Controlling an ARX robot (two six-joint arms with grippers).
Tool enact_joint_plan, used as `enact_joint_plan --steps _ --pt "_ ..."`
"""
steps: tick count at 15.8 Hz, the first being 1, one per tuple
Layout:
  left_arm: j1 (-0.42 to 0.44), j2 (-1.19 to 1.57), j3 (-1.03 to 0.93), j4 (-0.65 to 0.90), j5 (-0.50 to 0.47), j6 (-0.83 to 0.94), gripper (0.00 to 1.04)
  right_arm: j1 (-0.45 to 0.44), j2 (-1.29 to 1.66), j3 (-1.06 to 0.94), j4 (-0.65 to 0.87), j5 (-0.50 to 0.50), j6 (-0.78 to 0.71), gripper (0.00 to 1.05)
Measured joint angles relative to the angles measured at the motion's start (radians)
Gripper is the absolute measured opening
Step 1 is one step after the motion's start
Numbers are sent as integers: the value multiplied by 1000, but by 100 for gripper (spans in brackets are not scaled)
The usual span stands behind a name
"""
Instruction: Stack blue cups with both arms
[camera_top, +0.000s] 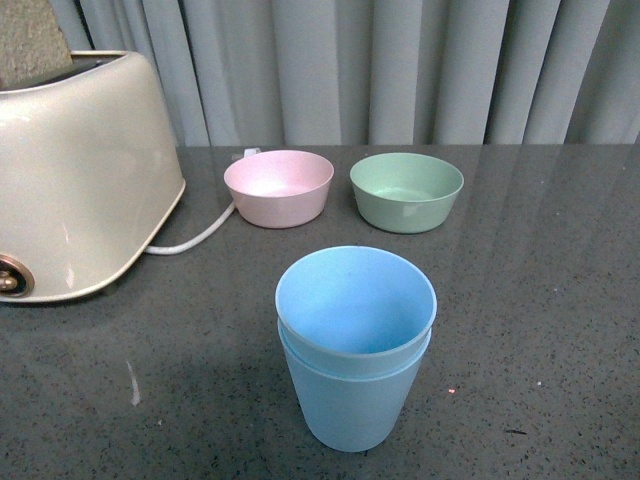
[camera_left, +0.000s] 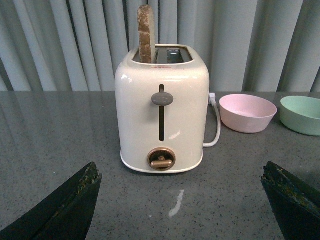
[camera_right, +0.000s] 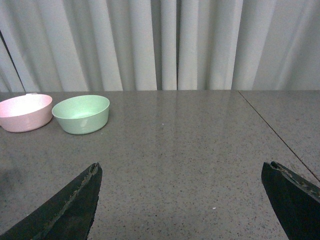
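Note:
The two blue cups (camera_top: 355, 345) stand nested, one inside the other, upright on the dark table near the front centre of the front view. Neither arm shows in that view, and the cups show in neither wrist view. My left gripper (camera_left: 182, 172) is open and empty, low over the table, facing a cream toaster (camera_left: 162, 110). My right gripper (camera_right: 182, 172) is open and empty, low over bare grey tabletop.
The toaster (camera_top: 80, 170) with a slice of bread (camera_left: 146, 35) stands at the left, its white cord (camera_top: 195, 240) trailing on the table. A pink bowl (camera_top: 279, 187) and a green bowl (camera_top: 406, 190) sit behind the cups. Grey curtains hang at the back.

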Motion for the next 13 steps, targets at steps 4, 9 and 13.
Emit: enact_joint_plan --steps 4,9,13 --pt "0 0 0 0 0 0 98 0 0 0 0 0 0 98" --pt "0 0 0 0 0 0 98 0 0 0 0 0 0 98" --pt "0 0 0 0 0 0 98 0 0 0 0 0 0 98"
